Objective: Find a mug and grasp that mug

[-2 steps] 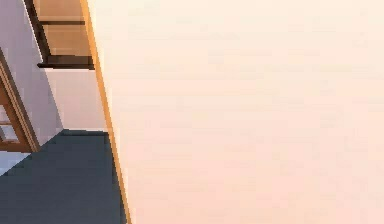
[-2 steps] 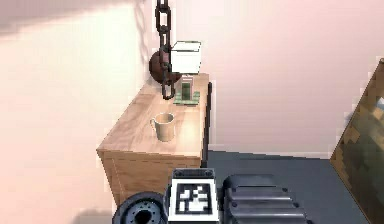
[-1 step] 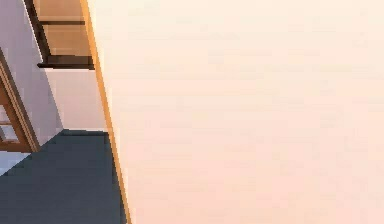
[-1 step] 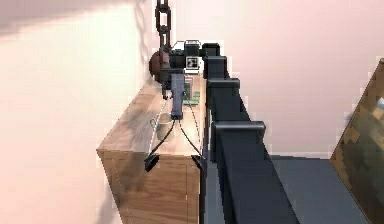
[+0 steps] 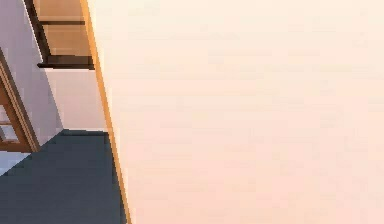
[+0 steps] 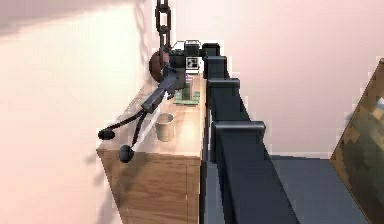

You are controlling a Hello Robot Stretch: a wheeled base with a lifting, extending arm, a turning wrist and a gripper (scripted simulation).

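Pale pink wall [image 6: 60, 90] takes up most of the arm side view, with dark floor [image 6: 320, 182] down at 4 o'clock. The wooden cabinet [image 6: 150, 190] runs its top away toward 1 o'clock. On that top stands the mug [image 6: 163, 124], small, pale and upright. The gripper [image 6: 116, 142] sits at the mug's 8 o'clock, its fingers [image 6: 106, 132] just beside it. It grips nothing, I can tell.
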